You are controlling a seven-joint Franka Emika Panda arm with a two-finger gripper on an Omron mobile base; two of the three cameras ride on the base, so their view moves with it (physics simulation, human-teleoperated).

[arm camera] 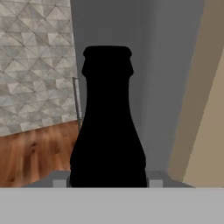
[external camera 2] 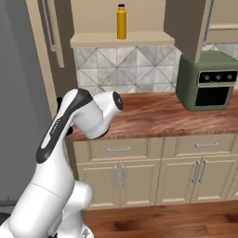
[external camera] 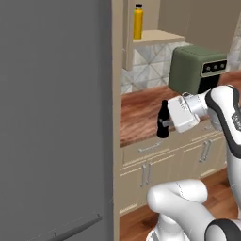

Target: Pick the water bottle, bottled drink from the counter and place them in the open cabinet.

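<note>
Care with the lift is what this step seems to call for: the bottled drink (external camera: 163,120) is clenched in the pincer (external camera: 165,123) at the near left end of the counter (external camera: 141,113), and it has to travel up to the open cabinet (external camera 2: 118,41), whose shelf lies toward twelve o'clock from the hand in the left base view, well above the counter. I judge that raising the bottle straight and upright first, before swinging it toward the shelf, would keep its base clear of the counter edge and of the beige cabinet side post (external camera: 116,70) that rises just at nine o'clock of the bottle. The water bottle (external camera 2: 121,21) already stands upright on the shelf, so the drink should come down beside it and apart from it, not against it. In the hand view the bottled drink stands dead centre between the finger tips, its neck pointing to twelve o'clock, its body gripped low on both flanks. Whether its base rests on the counter or hangs just above it I cannot tell, since the hand hides that spot. The green toaster oven (external camera 2: 207,81) sits well off at about three o'clock of the hand in the right base view, out of the path.
</note>
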